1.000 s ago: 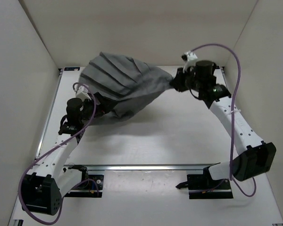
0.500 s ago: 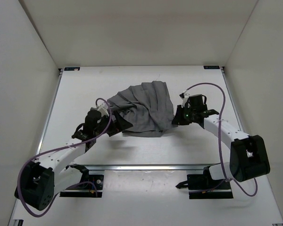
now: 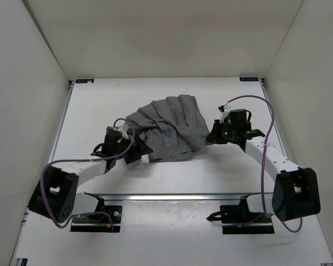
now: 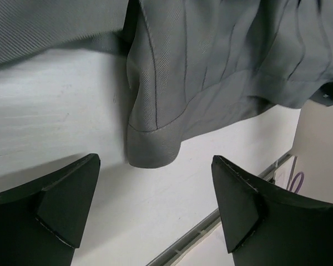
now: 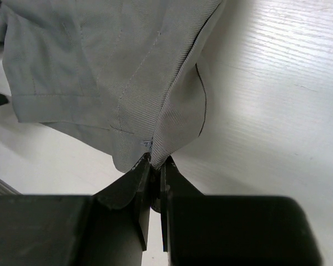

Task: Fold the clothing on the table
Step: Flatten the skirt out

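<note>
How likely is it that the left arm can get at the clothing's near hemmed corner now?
Probably yes: the left arm has its jaws open, facing the hemmed corner of the clothing, which lies on the table with nothing between.

White table (image 3: pixel 238 172) fills the middle of the overhead frame, matte and flat. Sitting on it, right at centre, is the grey clothing (image 3: pixel 169 130), bunched into a rumpled heap with pleat-like creases running across it. The right end of its lower edge is held up off the tabletop by the right gripper, and a stitched hem corner rests on the surface in the left wrist view. A metal rail (image 3: pixel 172 195) runs across the lower part of the frame. Below it, two black base brackets stand on the table, one lower left (image 3: pixel 97 218) and one lower right (image 3: pixel 241 217).
</note>
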### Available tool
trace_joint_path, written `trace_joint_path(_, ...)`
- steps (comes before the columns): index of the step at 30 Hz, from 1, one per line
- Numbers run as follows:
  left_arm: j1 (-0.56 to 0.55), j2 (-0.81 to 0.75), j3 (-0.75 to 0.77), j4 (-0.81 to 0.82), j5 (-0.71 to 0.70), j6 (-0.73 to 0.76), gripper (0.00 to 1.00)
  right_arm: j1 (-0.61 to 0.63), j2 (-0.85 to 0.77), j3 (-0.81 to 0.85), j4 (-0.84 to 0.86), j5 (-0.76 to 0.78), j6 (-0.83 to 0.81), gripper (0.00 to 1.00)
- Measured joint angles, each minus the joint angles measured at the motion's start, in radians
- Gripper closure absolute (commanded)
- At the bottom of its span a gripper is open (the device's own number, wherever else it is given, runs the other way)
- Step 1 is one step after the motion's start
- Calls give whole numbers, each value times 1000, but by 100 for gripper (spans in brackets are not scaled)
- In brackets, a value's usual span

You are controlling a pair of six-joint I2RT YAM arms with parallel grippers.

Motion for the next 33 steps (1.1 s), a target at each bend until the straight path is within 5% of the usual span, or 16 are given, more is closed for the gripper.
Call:
trace_joint_path(14,-59,189,-4,174,39,-47,25,39,0,0,-1,-4,18,100)
trace_joint_path(17,-74,235,12,204,43,-51,44,45,0,0,-5,-3,18,100)
trace_joint_path(21,-79,269,13,214,50,-58,98,45,-2,0,-9,3,23,100)
trace_joint_path(26,-73,252,46,129,60,-14,100,27,-7,0,-15,22,29,100)
trace_joint_path(33,2,16,183,-257,39,146,100,-61,-60,0,-89,61,11,100)
